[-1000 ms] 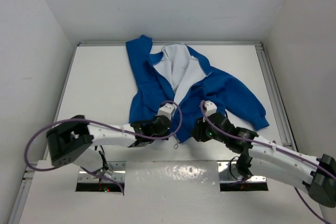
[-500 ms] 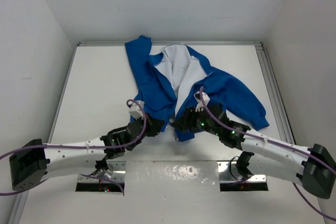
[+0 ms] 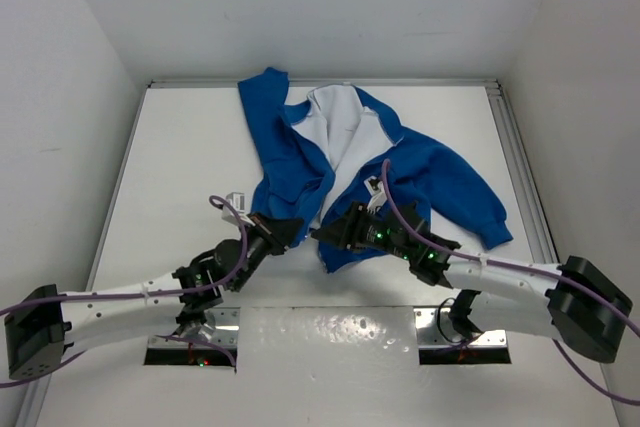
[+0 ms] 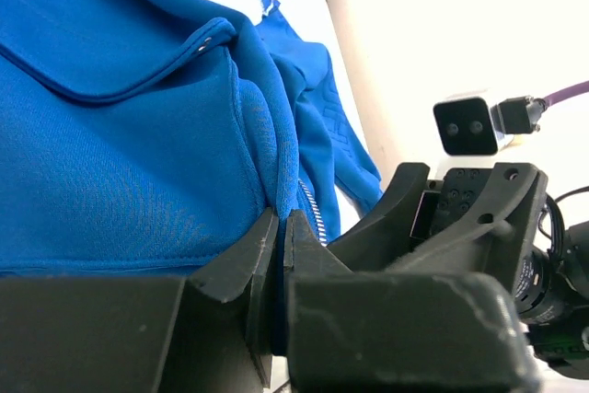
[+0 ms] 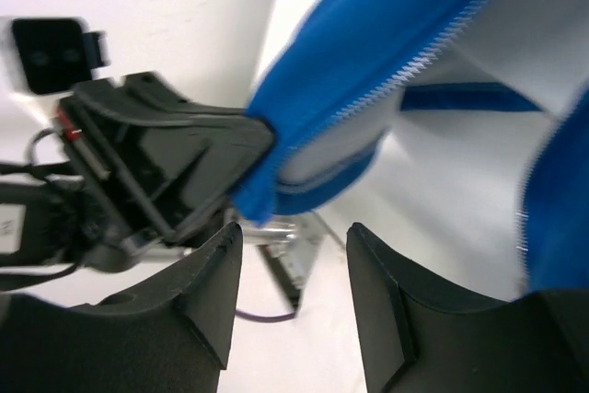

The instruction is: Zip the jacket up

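The royal-blue jacket (image 3: pixel 290 162) lies unzipped on the table, its white lining showing. My left gripper (image 3: pixel 287 231) is shut on the lower front edge of one panel, and the left wrist view shows blue fabric (image 4: pixel 138 154) pinched between its jaws (image 4: pixel 281 220) just beside the zipper teeth (image 4: pixel 313 209). My right gripper (image 3: pixel 322 235) is open right next to it, at the zipper edge of the same panel. In the right wrist view its jaws (image 5: pixel 293 232) hold nothing, and the blue hem with its zipper teeth (image 5: pixel 414 62) hangs just beyond the fingertips.
White walls enclose the white table on three sides, with a metal rail (image 3: pixel 520 167) along the right edge. A shiny metal plate (image 3: pixel 330 332) sits at the near edge between the arm bases. Purple cables loop off both arms.
My left arm has moved up, its gripper still on the jacket's lower edge. The right gripper has moved left to sit beside the left one.
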Robot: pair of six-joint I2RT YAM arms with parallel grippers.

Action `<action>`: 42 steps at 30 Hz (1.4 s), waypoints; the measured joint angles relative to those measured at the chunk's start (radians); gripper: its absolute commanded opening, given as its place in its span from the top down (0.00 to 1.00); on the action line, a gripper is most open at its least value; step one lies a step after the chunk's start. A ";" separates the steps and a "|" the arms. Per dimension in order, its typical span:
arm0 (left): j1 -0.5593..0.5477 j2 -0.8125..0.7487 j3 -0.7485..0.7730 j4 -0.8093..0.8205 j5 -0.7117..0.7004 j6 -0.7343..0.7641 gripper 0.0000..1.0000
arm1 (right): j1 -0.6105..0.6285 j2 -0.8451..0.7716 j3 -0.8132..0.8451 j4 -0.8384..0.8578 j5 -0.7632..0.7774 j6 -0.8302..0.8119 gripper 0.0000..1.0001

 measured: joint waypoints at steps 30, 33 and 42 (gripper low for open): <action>0.000 -0.098 -0.065 0.082 0.088 -0.036 1.00 | 0.014 0.153 0.000 0.277 -0.018 0.032 0.86; 0.000 -0.116 -0.065 0.050 0.091 -0.025 1.00 | 0.015 0.164 0.000 0.305 -0.023 0.030 0.96; 0.002 -0.150 -0.019 -0.066 0.129 -0.011 0.59 | 0.015 0.148 0.077 0.190 -0.072 -0.173 1.00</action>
